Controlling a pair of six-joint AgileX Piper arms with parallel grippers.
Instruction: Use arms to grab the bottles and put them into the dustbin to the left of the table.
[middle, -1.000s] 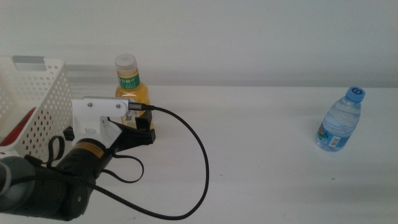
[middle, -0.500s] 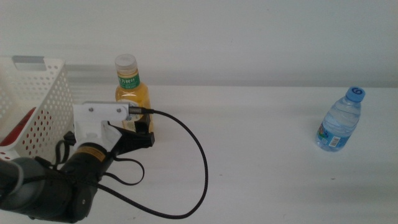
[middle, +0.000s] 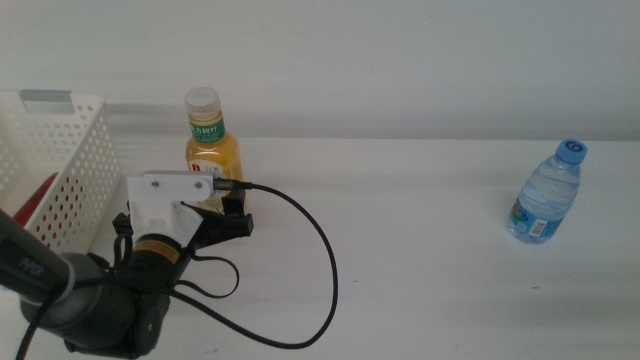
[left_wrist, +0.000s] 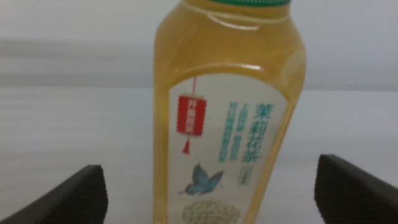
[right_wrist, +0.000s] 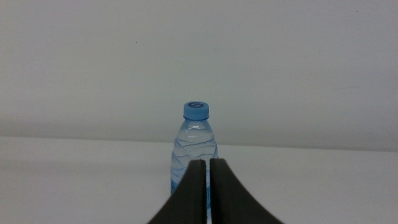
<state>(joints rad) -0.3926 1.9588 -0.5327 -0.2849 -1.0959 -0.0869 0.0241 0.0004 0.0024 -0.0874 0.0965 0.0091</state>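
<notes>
Yellow juice bottle (left_wrist: 227, 106), upright, white label, butterfly print, green collar

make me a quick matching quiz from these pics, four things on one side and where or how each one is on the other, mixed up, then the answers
Things:
1. juice bottle
2. water bottle
3. basket
4. right claw

Place or state:
A. standing alone on the right side of the table
B. shut, pointed at the blue cap
C. at the table's left edge, sides full of holes
D. upright between the open left claw tips

Pairs: 1-D, 2-A, 3-C, 4-B
</notes>
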